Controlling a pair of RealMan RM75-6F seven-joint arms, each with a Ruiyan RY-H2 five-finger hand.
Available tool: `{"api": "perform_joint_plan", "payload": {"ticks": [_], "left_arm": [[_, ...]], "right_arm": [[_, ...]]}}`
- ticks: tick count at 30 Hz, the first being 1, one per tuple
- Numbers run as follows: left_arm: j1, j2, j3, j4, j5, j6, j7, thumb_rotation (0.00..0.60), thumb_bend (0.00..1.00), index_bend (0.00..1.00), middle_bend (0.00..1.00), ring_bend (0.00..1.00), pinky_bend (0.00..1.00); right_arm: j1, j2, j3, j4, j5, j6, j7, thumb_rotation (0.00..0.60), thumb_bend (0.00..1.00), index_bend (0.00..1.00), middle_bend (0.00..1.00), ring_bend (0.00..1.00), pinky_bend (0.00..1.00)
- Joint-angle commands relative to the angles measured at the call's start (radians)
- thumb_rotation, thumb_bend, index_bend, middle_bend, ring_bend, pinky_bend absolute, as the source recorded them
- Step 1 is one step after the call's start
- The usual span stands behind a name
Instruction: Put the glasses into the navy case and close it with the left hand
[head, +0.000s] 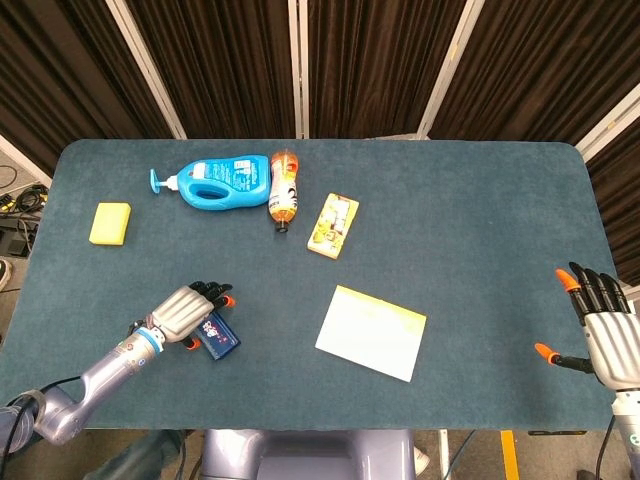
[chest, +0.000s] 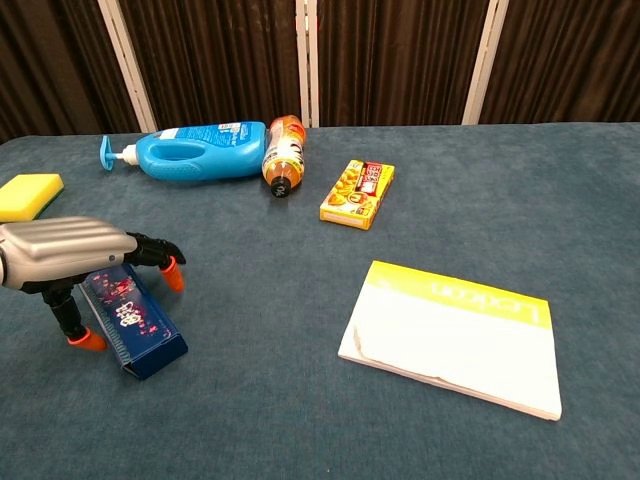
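The left hand (chest: 70, 258), silvery metal on its back with dark fingers tipped in orange, arches over the navy case (chest: 132, 315); the fingers (chest: 160, 256) curl down over the far side of the case and the thumb drops on its near side, so the hand straddles it, but whether the tips actually press the case cannot be told; the case is a long, hard-edged box, closed, navy with a red and white speckled print on top, lying flat on the nappy blue-green cloth of the table (chest: 300, 420); the head view shows the same hand (head: 185, 315) from above, covering the far part of the case (head: 219, 336), with the near part showing between the fingertips and the thumb.

Well to the right of those fingers lies a flat white pad with a yellow band (chest: 455, 335); only the head view takes in the right hand (head: 603, 325), at the table's right edge, fingers spread apart and holding nothing.

Beyond the left fingertips sit a small yellow printed carton (chest: 357, 193), a glossy orange bottle on its side (chest: 284, 153), a blue plastic pump bottle lying flat (chest: 190, 151), and a soft yellow sponge (chest: 28, 194) to the far left; dark pleated curtains hang behind.
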Motion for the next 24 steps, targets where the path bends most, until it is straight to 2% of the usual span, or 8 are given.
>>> {"api": "perform_joint_plan", "payload": {"ticks": [1,3,6,10,19,20,22,24], "left_arm": [[0.001,-0.003,0.000,0.001,-0.003,0.005,0.006,0.600,0.05,0.41,0.23,0.25,0.36],[0.003,-0.004,0.000,0.002,-0.004,0.011,0.012,0.600,0.11,0.48,0.30,0.30,0.42],[0.007,-0.006,-0.003,0.003,-0.007,0.024,0.022,0.600,0.19,0.56,0.36,0.35,0.47],[0.009,-0.009,-0.006,0.003,-0.014,0.033,0.028,0.600,0.24,0.56,0.36,0.36,0.47],[0.006,-0.021,-0.042,0.006,-0.054,0.048,0.042,0.600,0.23,0.55,0.36,0.36,0.47],[0.006,-0.021,-0.044,0.006,-0.058,0.047,0.044,0.600,0.21,0.54,0.34,0.36,0.46],[0.006,-0.015,-0.041,-0.005,-0.083,0.025,0.049,0.600,0.11,0.45,0.24,0.29,0.40],[0.007,-0.006,-0.041,-0.024,-0.104,0.011,0.048,0.600,0.01,0.21,0.05,0.09,0.17]], "right_arm": [[0.000,0.000,-0.001,-0.001,-0.001,0.001,-0.002,0.600,0.00,0.00,0.00,0.00,0.00],[-0.001,-0.001,-0.001,-0.002,-0.001,0.001,-0.003,0.600,0.00,0.00,0.00,0.00,0.00],[-0.001,-0.001,0.000,-0.002,-0.002,0.003,-0.004,0.600,0.00,0.00,0.00,0.00,0.00],[-0.001,-0.001,-0.001,-0.003,-0.003,0.003,-0.006,0.600,0.00,0.00,0.00,0.00,0.00],[-0.003,0.001,0.000,-0.004,-0.003,0.006,-0.002,0.600,0.00,0.00,0.00,0.00,0.00],[-0.003,0.002,0.000,-0.004,-0.003,0.006,-0.002,0.600,0.00,0.00,0.00,0.00,0.00],[-0.003,0.002,-0.001,-0.004,-0.004,0.007,-0.002,0.600,0.00,0.00,0.00,0.00,0.00],[-0.003,0.002,-0.001,-0.005,-0.006,0.008,-0.001,0.600,0.00,0.00,0.00,0.00,0.00]]}}
